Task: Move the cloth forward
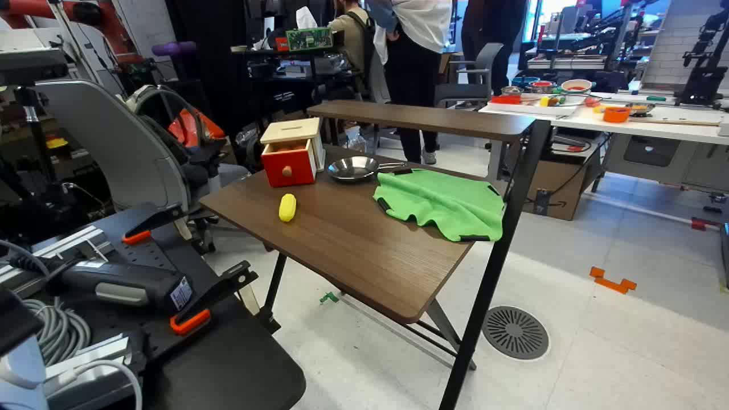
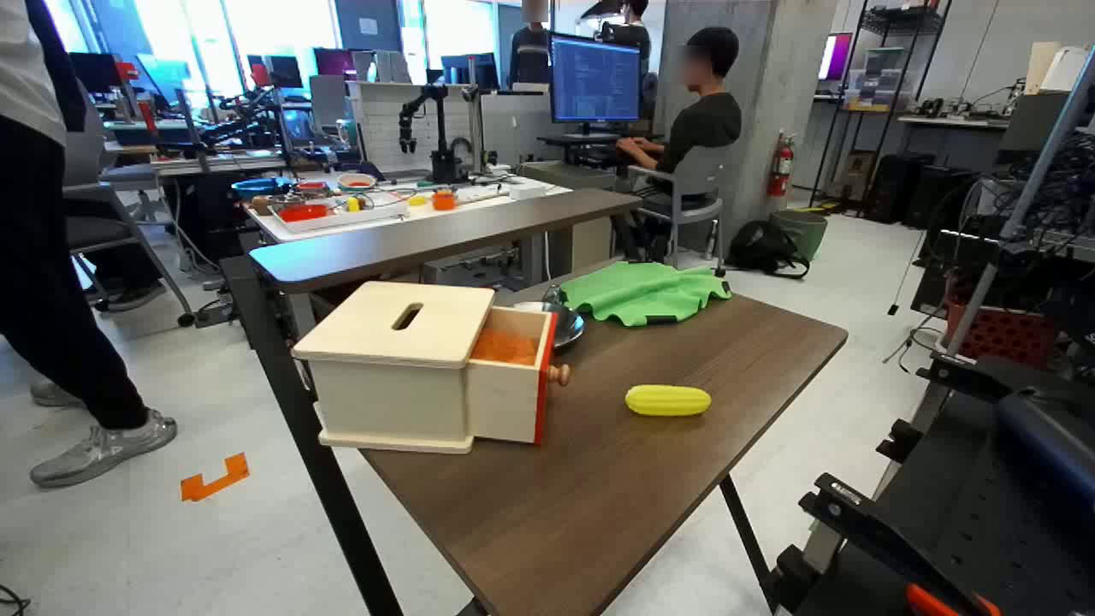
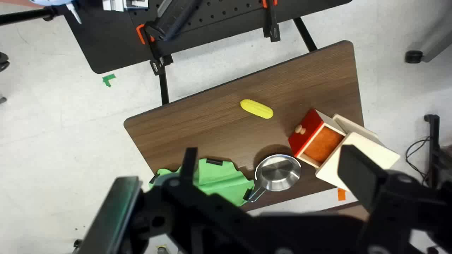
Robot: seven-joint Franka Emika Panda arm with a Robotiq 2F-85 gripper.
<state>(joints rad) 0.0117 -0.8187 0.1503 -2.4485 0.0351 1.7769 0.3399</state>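
Observation:
The bright green cloth (image 1: 447, 202) lies rumpled on the brown table (image 1: 353, 245), with dark patches along its border. In an exterior view the cloth (image 2: 646, 291) lies beyond the pan, near the table's back. One corner reaches the table's side edge. In the wrist view the cloth (image 3: 220, 180) is partly hidden behind the left finger. My gripper (image 3: 272, 162) is open and holds nothing. It is high above the table, its fingers spread wide, with the pan showing between them. The gripper and arm are out of view in both exterior views.
A steel pan (image 3: 278, 173) lies beside the cloth, its handle at a cloth corner. A wooden box (image 2: 393, 376) with its red drawer (image 1: 287, 168) pulled out stands past the pan. A yellow object (image 3: 256, 108) lies near the front. A raised shelf (image 1: 421, 118) runs along the back.

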